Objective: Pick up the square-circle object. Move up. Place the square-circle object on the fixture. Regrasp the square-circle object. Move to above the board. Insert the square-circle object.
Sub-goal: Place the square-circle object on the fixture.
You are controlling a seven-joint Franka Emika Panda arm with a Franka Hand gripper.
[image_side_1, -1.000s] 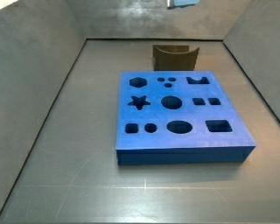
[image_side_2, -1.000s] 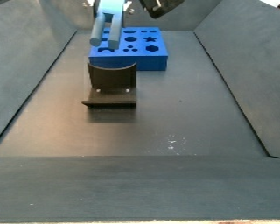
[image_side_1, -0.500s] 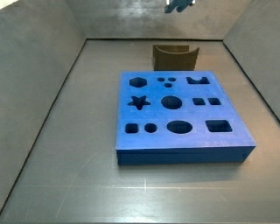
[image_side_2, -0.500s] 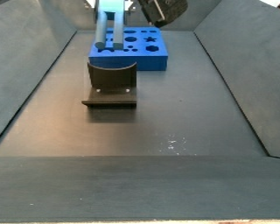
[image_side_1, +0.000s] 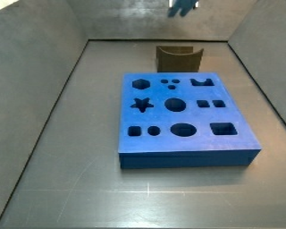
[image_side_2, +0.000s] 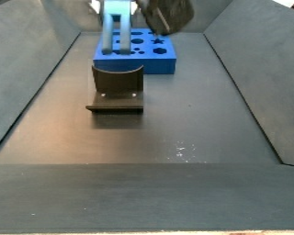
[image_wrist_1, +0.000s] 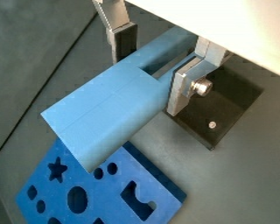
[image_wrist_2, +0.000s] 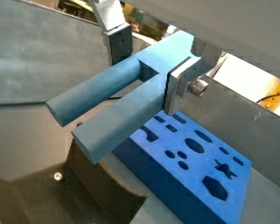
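Note:
My gripper [image_wrist_1: 154, 66] is shut on the square-circle object [image_wrist_1: 113, 109], a pale blue forked piece with two prongs, gripped around its middle between the silver fingers [image_wrist_2: 181, 83]. In a side view the piece [image_side_2: 114, 27] hangs high above the fixture [image_side_2: 117, 87], a dark notched block, with the gripper [image_side_2: 156, 13] at the frame's top. The blue board [image_side_1: 181, 121] with dark shaped holes lies flat in front of the fixture [image_side_1: 178, 59]. The board also shows below the piece in both wrist views [image_wrist_1: 95, 184] [image_wrist_2: 195, 157].
Grey sloping walls [image_side_1: 44, 98] enclose the dark floor [image_side_2: 150, 156] on all sides. The fixture's dark base plate [image_wrist_1: 230, 101] shows behind the fingers in a wrist view. The gripper [image_side_1: 184, 7] is only partly in frame at the upper edge.
The gripper has come down a little with the piece still held. The piece now hangs slightly lower and straighter above the fixture. Board and fixture have not moved.

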